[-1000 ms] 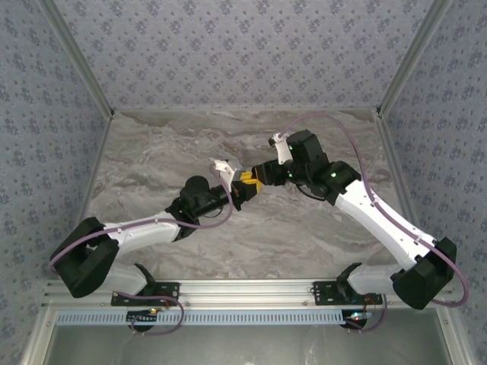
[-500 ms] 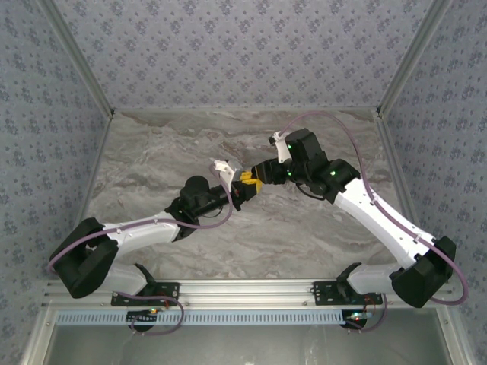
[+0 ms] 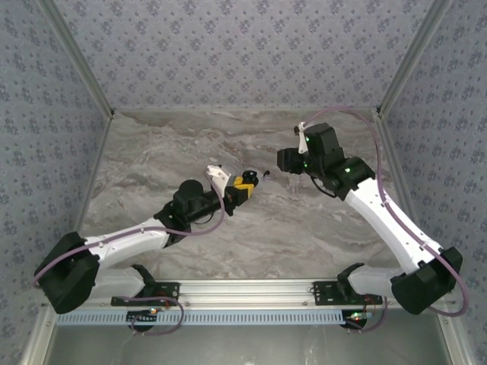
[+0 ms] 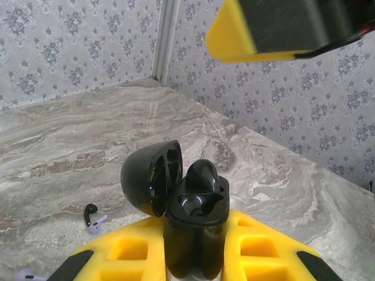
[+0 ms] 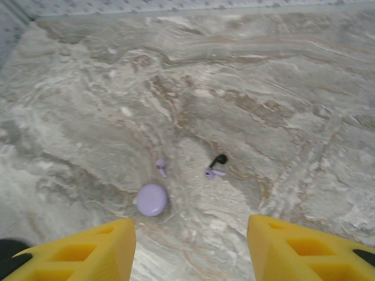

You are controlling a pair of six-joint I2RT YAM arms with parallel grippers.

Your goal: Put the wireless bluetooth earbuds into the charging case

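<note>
My left gripper (image 4: pixel 196 249) (image 3: pixel 243 183) is shut on the black charging case (image 4: pixel 195 219) and holds it upright above the table. The lid (image 4: pixel 149 184) is swung open to the left. One black earbud (image 4: pixel 203 175) sits in the case's right-hand socket. The second black earbud (image 5: pixel 220 158) (image 4: pixel 89 212) lies on the marble, touching a lavender earbud (image 5: pixel 213 173). My right gripper (image 5: pixel 190 252) (image 3: pixel 284 161) hangs open above the table with nothing between its yellow fingers (image 5: pixel 88 249), to the right of the left gripper and apart from it.
A lavender flat disc case (image 5: pixel 152 199) lies on the marble with a second lavender earbud (image 5: pixel 161 167) just beyond it. Patterned walls close the table at the back and both sides. One right-gripper finger (image 4: pixel 263 29) shows at the top of the left wrist view.
My right gripper, which was right against the left gripper's tip, has drawn back up and to the right. My left arm has shifted slightly left and toward its base.
</note>
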